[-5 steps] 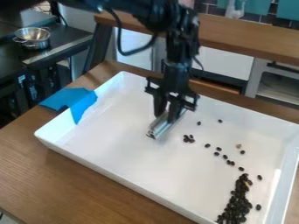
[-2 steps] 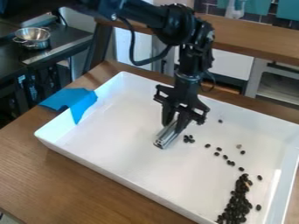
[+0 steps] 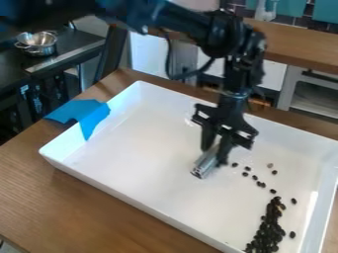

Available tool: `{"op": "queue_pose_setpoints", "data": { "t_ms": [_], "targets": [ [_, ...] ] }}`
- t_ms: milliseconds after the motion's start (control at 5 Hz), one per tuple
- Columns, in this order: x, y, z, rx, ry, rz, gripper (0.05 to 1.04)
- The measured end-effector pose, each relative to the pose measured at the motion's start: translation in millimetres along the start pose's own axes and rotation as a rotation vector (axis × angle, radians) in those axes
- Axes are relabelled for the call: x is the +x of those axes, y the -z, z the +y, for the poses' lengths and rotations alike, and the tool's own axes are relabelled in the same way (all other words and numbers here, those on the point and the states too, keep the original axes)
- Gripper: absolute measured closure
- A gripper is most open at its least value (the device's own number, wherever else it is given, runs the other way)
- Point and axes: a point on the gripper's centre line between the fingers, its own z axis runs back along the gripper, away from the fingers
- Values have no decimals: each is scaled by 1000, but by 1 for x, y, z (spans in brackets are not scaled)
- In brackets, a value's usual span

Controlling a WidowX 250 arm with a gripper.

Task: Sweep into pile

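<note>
The wooden surface (image 3: 86,207) carries a big white tray (image 3: 151,148), set at a slant. The black arm (image 3: 231,39) comes in from the upper left and bends down over the tray's right half, its end effector (image 3: 215,151) closed around a metal tube (image 3: 203,167). Blue tape (image 3: 82,114) drapes over the tray's left wall and onto the surface. Back at the upper left, a metal bowl (image 3: 38,43) sits on a dark counter (image 3: 69,43). The tube tilts, its open end pointing down and to the left. The dark bean pile (image 3: 266,232) lies at the tray's lower right; loose beans (image 3: 255,177) trail from just beside the end effector toward it, with a pale bean (image 3: 270,165) near them.
</note>
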Motion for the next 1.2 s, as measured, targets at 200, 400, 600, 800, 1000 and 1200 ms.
{"op": "queue_pose_setpoints", "data": {
  "t_ms": [200, 400, 600, 800, 1000, 1200],
  "targets": [
    [2, -1, -12, -7, 22, 17, 746],
    [0, -2, -34, -22, 54, 23, 746],
    [-8, -3, -66, -37, 123, 35, 746],
    [-14, -2, -71, -38, 140, 47, 746],
    [-16, -1, -72, -42, 140, 53, 746],
    [-16, -7, -64, -78, 128, 55, 746]
  ]
}}
